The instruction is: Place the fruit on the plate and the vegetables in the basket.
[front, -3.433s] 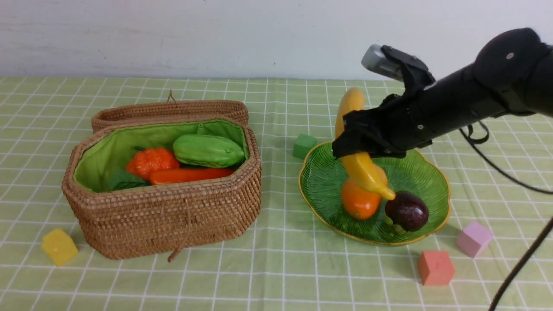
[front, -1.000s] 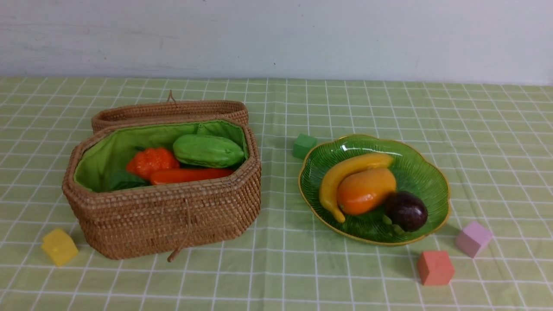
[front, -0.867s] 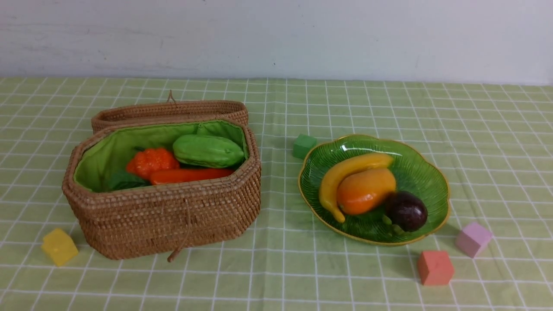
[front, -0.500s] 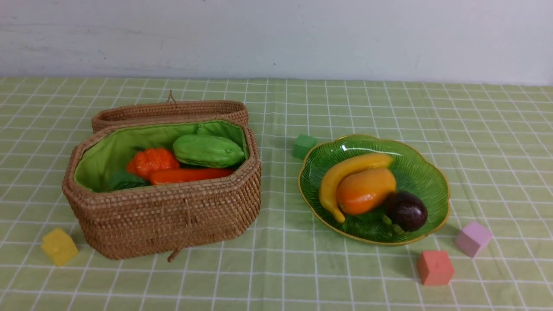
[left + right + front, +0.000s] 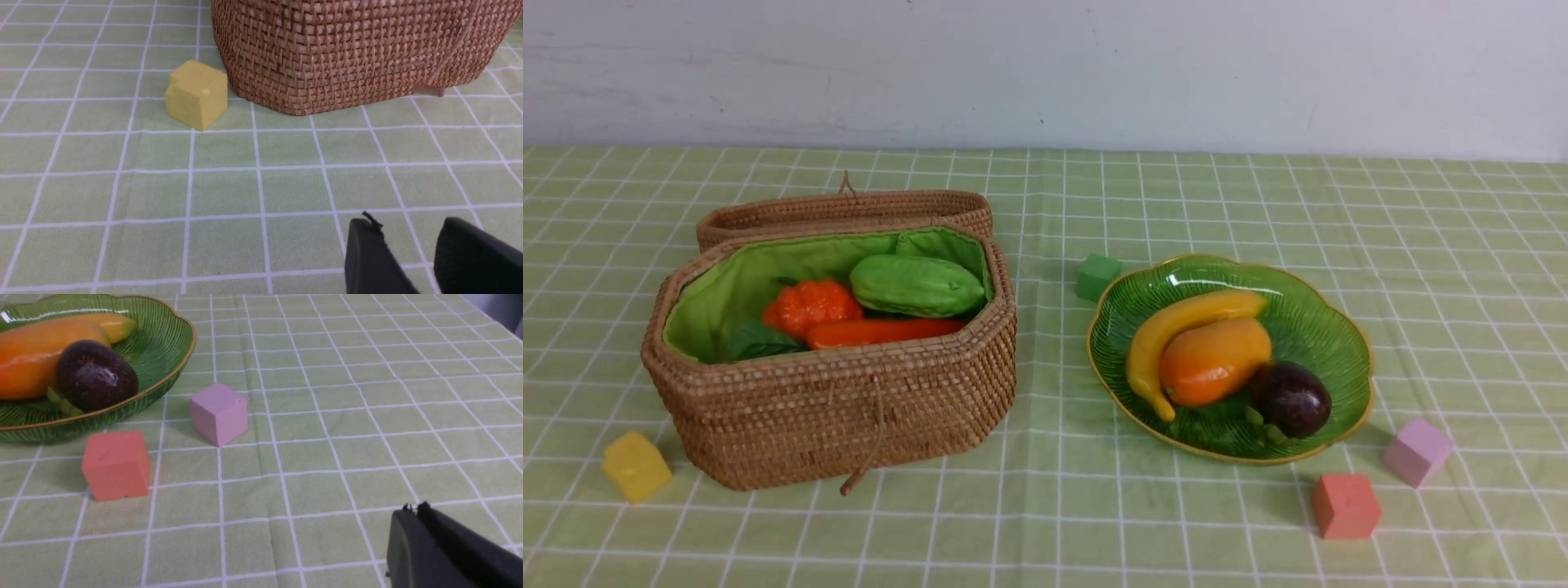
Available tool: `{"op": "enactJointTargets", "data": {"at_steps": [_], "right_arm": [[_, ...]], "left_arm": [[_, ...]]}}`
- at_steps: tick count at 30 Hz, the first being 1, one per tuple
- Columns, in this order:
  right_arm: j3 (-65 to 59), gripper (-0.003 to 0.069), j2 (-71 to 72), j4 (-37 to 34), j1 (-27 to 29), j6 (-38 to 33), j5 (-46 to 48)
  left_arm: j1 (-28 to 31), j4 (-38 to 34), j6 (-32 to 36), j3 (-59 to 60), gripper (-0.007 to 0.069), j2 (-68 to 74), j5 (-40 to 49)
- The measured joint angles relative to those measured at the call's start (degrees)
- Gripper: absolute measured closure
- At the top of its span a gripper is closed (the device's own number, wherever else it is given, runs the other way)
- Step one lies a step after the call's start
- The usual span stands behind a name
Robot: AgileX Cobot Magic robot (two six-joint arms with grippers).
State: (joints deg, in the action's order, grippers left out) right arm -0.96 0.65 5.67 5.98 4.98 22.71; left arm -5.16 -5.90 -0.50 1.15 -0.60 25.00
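A green checked tablecloth (image 5: 1062, 506) covers the whole table, and the biggest thing on it is the woven basket (image 5: 849, 408) on the robot's left, its lid (image 5: 841, 208) lying open behind it and a cord loop (image 5: 862, 469) hanging down its front wall. Inside, against the bright green lining, lie the vegetables — a light green bumpy gourd (image 5: 916, 285) at the back, an orange pumpkin (image 5: 809, 305) beside it, a long red pepper (image 5: 882, 331) in front, and dark green leaves (image 5: 756, 341) at the near left; whatever they are attached to is hidden by the basket wall.

To the right, well apart from the basket, sits the green glass plate (image 5: 1307, 322) with its gold rim. All three fruits rest on it: the banana (image 5: 1156, 343) curves along the far-left side, the mango (image 5: 1213, 361) lies against it, and the dark mangosteen (image 5: 1290, 398) touches the mango's right end.

Four foam cubes lie on the cloth: a yellow one (image 5: 636, 466) near the basket's front left corner, a green one (image 5: 1097, 275) just behind the plate's left edge, a red one (image 5: 1346, 506) and a pink one (image 5: 1419, 452) in front of the plate.

Neither arm shows in the front view. The left gripper (image 5: 408, 257) hovers low over bare cloth with its jaws parted and nothing between them — the right gripper (image 5: 416, 522) has its fingers pressed together, empty.
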Motion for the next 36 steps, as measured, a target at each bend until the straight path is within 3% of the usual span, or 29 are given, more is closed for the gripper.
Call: {"op": "enactJointTargets", "data": {"at_steps": [36], "right_arm": [[0.0, 0.0603, 0.0, -0.2, 0.0, -0.3, -0.2]], "left_arm": [[0.0, 0.0, 0.0, 0.0, 0.0386, 0.0, 0.0]]}}
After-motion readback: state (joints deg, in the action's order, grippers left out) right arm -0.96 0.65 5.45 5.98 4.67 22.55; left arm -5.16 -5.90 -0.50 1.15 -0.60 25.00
